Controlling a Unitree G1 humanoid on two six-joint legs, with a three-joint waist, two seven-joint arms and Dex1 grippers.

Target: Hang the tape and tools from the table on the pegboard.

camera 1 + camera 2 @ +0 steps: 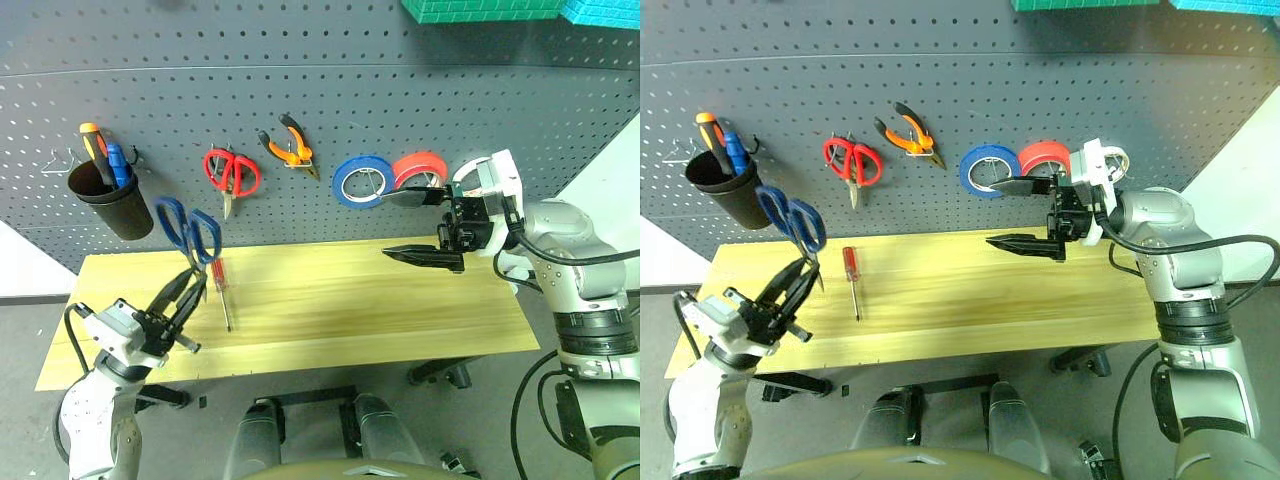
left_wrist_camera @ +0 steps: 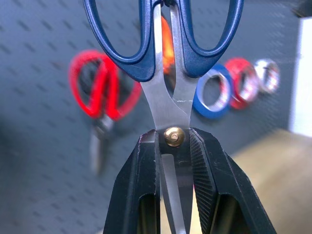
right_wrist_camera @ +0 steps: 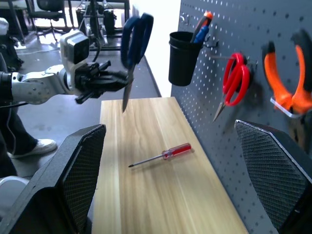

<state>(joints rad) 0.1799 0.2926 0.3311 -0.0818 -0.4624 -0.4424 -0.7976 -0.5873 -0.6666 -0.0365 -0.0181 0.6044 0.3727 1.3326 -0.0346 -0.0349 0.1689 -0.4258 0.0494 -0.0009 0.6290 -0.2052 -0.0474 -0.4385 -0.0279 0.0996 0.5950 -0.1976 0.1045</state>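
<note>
Left eye view, lower left: left gripper point(image 1: 178, 300) fingers clenched at the pivot of the dark-blue-handled scissors point(image 1: 189, 233), handle loops up. Guide one loop squarely over a free hook on the dark grey perforated pegboard point(image 1: 320, 105) before releasing. Right gripper point(image 1: 425, 226), centre right, fingers spread, holds nothing.

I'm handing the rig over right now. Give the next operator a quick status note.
Left pincer: shut on the blue scissors at the pivot, handles up, lifted off the table.
Right pincer: open, empty, near the pegboard.
Done: blue tape, red tape and pliers hang on the pegboard.
Left: hang the blue scissors; the red screwdriver lies on the table.
</note>
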